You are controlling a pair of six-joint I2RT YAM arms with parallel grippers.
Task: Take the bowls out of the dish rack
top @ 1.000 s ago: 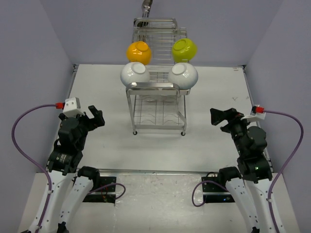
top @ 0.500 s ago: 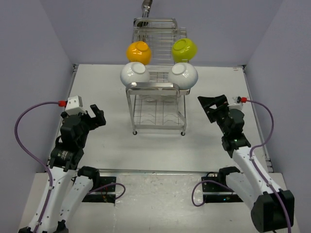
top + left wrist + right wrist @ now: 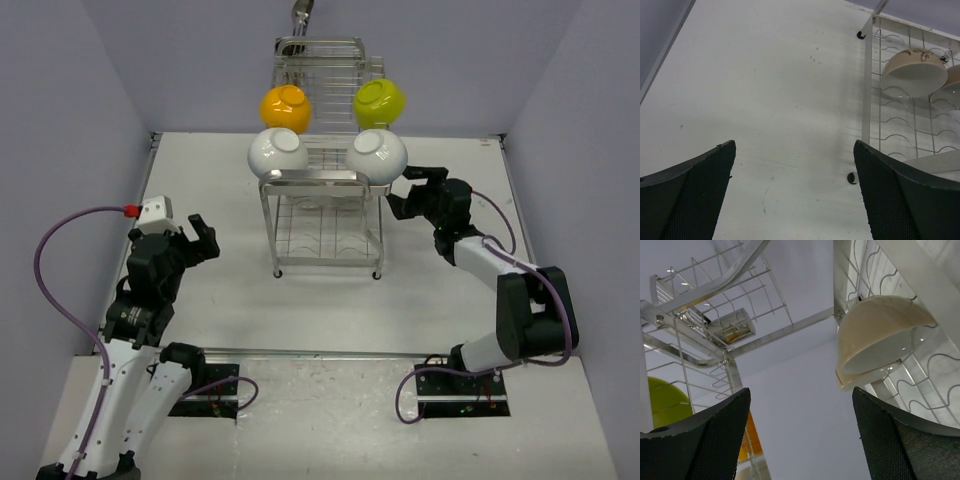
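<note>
Pale lilac walls close in a white table (image 3: 200, 180), and at its 12 o'clock end stands the dish rack (image 3: 322, 215), chrome wire on slim legs. All the bowls are in or on the rack and none has been set on the table yet. At the upper tier an orange bowl (image 3: 285, 107) hangs at 11 o'clock and a green bowl (image 3: 380, 100) at 1 o'clock. A left white bowl (image 3: 277, 152) and a right white bowl (image 3: 380, 152) sit just nearer, at the front corners. The left wrist view shows at least one more pale bowl (image 3: 914, 74) tipped among the wavy wires lower down. In the last second the right arm has left its folded pose near its base and stretched forward. The right gripper (image 3: 398, 195) is now close beside the rack at its 3 o'clock, just under the right white bowl. Its jaws have drawn in a little but are plainly apart, with nothing between them. Its own camera looks up at a cream bowl (image 3: 880, 340) and at rack wire, with the fingers (image 3: 705, 440) short of both. Which tier that bowl sits on I cannot tell. The left gripper (image 3: 200, 236) has barely shifted, at about 8 o'clock from the rack and well apart from it, jaws wide over bare table. Unloading looks to be only starting. The reach reads as an approach to a first bowl on the right side, and the next move would need the fingers to straddle a rim without snagging the wire.
</note>
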